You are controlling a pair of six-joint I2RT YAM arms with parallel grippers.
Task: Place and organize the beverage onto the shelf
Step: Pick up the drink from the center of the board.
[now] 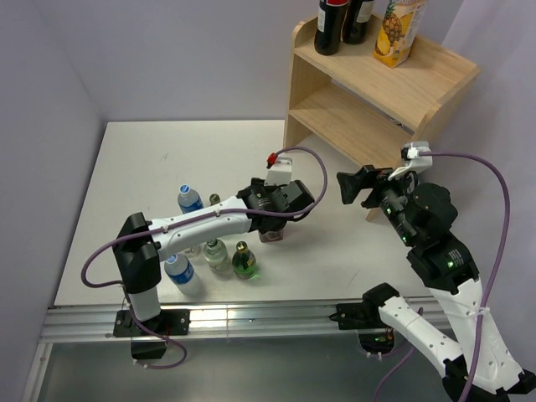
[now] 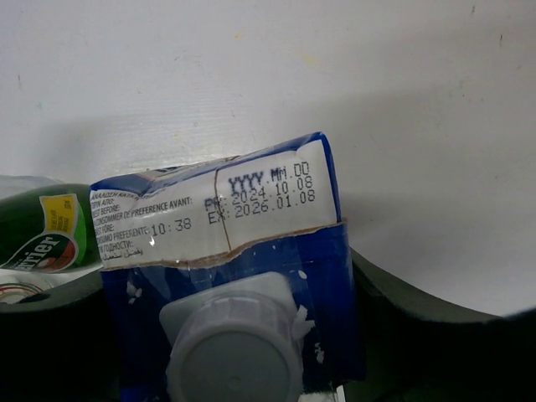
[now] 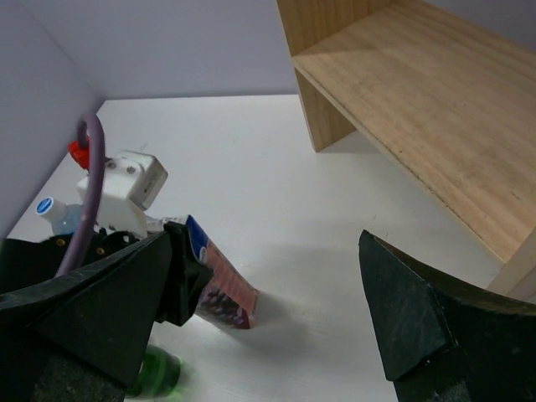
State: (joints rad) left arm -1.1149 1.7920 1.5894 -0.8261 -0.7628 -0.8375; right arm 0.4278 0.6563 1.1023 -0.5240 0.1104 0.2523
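Reaching out from the near left over the table (image 1: 167, 159): left gripper (image 1: 275, 216), pointed down and clamped on a juice carton (image 2: 226, 251). From the left wrist, dark fingers (image 2: 50, 335) tight against both sides of the carton's blue top. Grey screw cap (image 2: 234, 352) between them, white strip with printed dates just beyond it. Carton bottom down on the table, about mid-table, to the near left of the shelf (image 1: 368, 100) and well apart from it.

Just left of the carton, a green bottle (image 2: 42, 230) with a yellow label. Further to the near left, a loose cluster: two water bottles (image 1: 189, 199) (image 1: 180, 272) with blue caps, a clear glass bottle (image 1: 216, 254), and another green bottle (image 1: 244, 261) beside it.

To the right, right gripper (image 1: 353, 186) raised above the table, turned toward the left arm. Fingers (image 3: 419, 327) spread wide, nothing between them but bare table. Near the shelf's lower tier, not touching it.

At the far right, the shelf of pale wood, two tiers. On the top tier, two dark bottles (image 1: 328, 29) (image 1: 358, 21) side by side, with a second carton (image 1: 398, 33) showing a pineapple to their right. Caps cut off by the picture edge. Only bare wood showing on the visible part of the lower tier.
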